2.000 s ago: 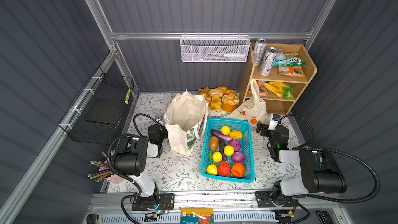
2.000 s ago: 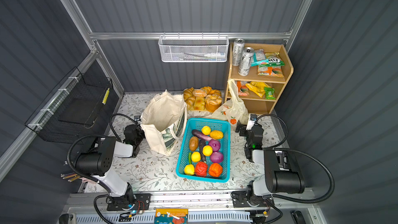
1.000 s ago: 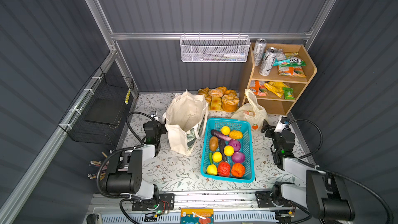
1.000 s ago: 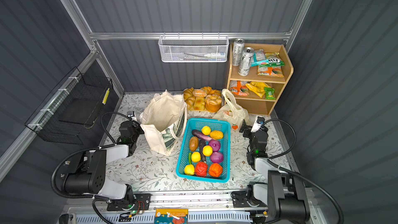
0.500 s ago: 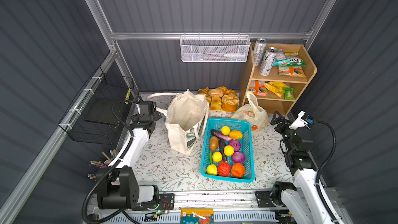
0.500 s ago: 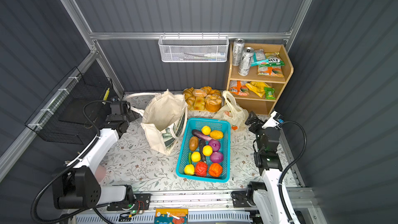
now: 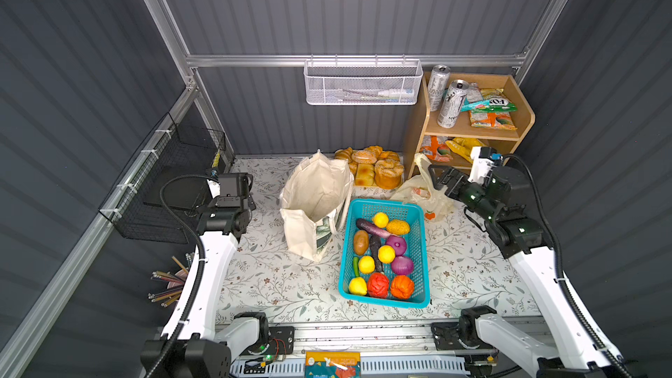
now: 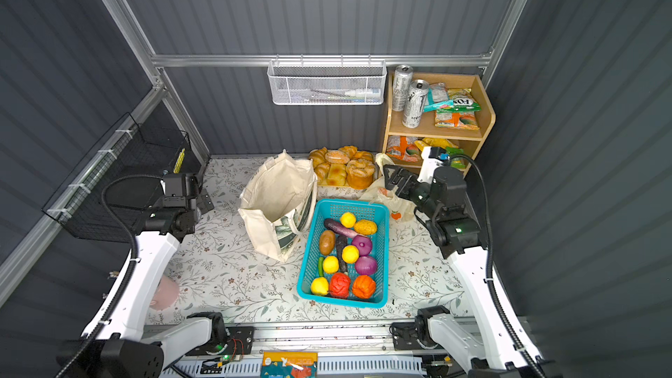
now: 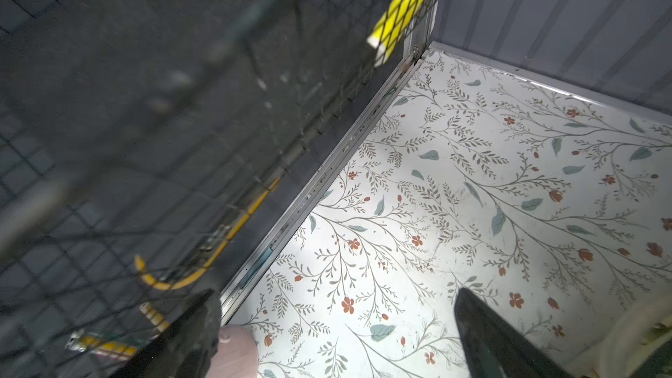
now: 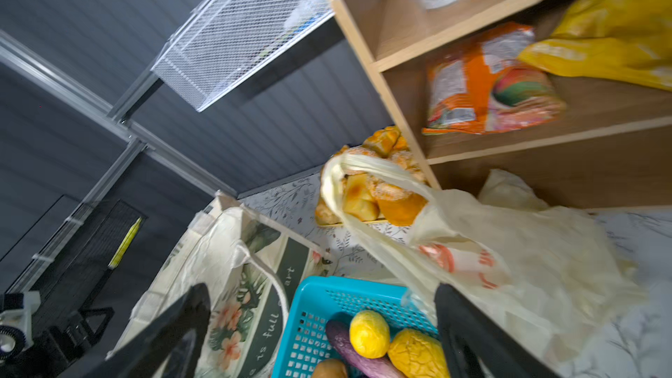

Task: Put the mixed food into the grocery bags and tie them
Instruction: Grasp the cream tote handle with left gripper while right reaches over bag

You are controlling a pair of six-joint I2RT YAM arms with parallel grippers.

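Standing on table (image 7: 291, 285): cream tote (image 7: 316, 190), mouth open; plastic bag (image 7: 422, 194) slumped beside wooden shelf (image 7: 414, 129). Toy produce (image 7: 378, 285) in turquoise basket (image 7: 385, 203); bread (image 7: 374, 169) behind. Left hand (image 9: 334, 292) apart, empty. Right hand (image 10: 320, 290) apart, empty, near plastic bag.

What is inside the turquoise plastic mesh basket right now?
The turquoise plastic mesh basket holds toy produce, including four yellow lemons, a purple aubergine, a brown potato, two purple onions and a green chilli. Anything beneath them is covered.
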